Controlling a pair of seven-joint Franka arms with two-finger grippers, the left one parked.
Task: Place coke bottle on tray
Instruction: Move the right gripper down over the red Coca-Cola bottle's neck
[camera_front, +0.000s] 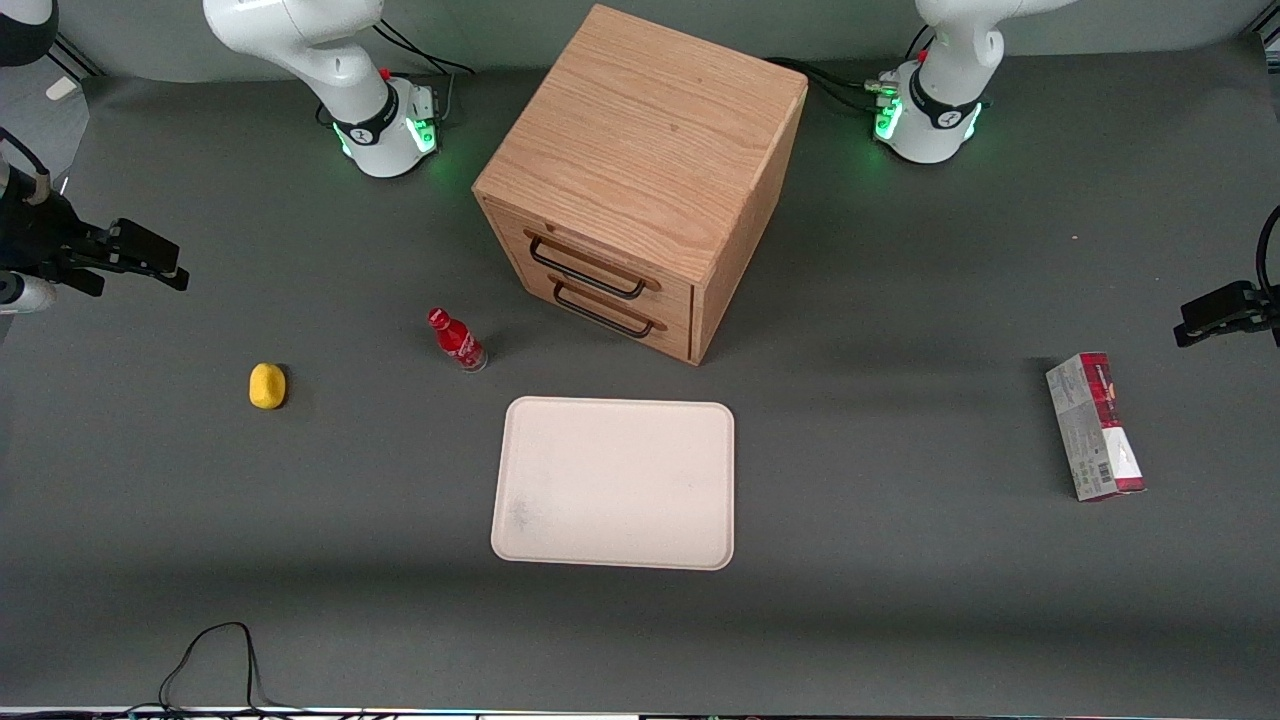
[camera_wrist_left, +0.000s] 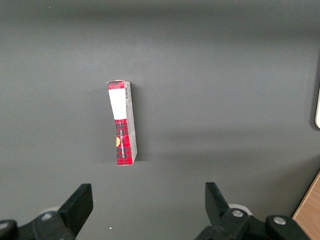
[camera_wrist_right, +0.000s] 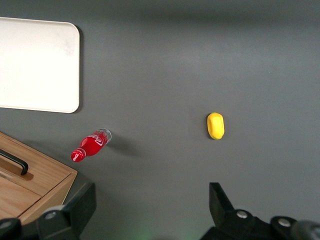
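Your coke bottle stands upright on the table, out from the edge where the arm bases sit, roughly halfway to the front-camera edge. It is just off the tray's corner that points toward the working arm and the cabinet, near the tray but not touching it. The tray lies flat at the middle of the table, nearer the front camera than the bottle, and nothing is on it — only a faint grey smudge near one corner.

The wooden drawer cabinet sits farther from the front camera than the tray, turned at an angle, with its two dark handles facing the tray and the bottle. The bottle is in front of it, close to its corner.

You will find the gripper up at the working arm's end of the table, well apart from the bottle and holding nothing. In the wrist view the fingers are spread wide, with bare table between them.

A small yellow lump rests between the gripper and the bottle, nearer that end of the table. A red-and-grey carton lies flat toward the parked arm's end — well away from everything else.
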